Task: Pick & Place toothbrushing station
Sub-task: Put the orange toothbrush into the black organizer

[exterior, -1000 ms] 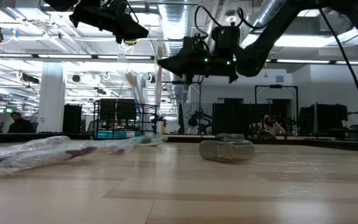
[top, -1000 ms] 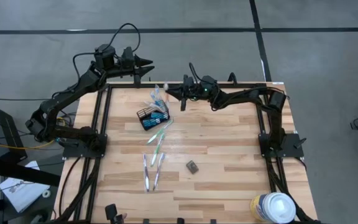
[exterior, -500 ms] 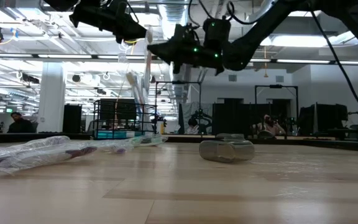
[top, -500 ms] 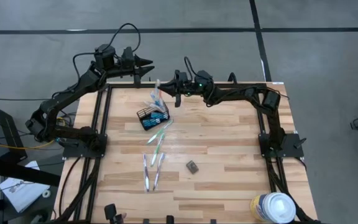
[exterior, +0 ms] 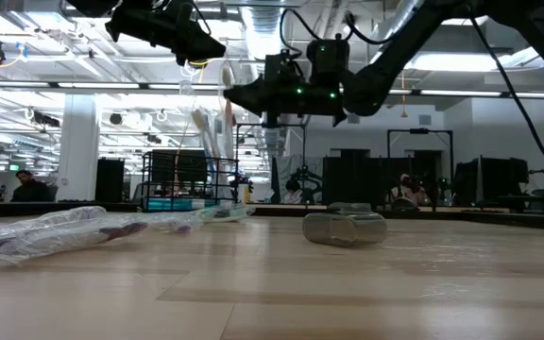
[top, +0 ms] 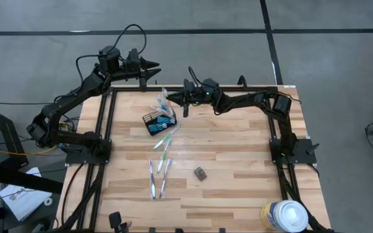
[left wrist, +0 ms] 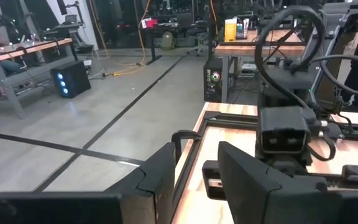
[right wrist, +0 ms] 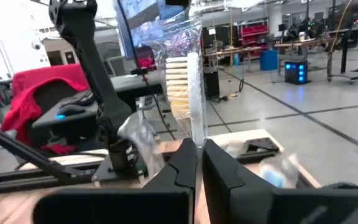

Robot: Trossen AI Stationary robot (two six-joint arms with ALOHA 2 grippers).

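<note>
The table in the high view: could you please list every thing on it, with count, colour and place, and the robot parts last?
caddy: one, black wire mesh, far left-centre of the table, packets standing in it.
loose toothbrushes: four or so in clear wrap, white, green and blue, lying in front of the caddy toward the near edge.
held toothbrush: one, white bristles, clear wrap, upright in the right end effector.
block: one, dark grey, centre, nearer side.
canister: one, white, near right corner.
left end effector: black, beyond the far left edge, holds nothing, part open.
right end effector: black, above the caddy's far side, shut on the held toothbrush.
</note>
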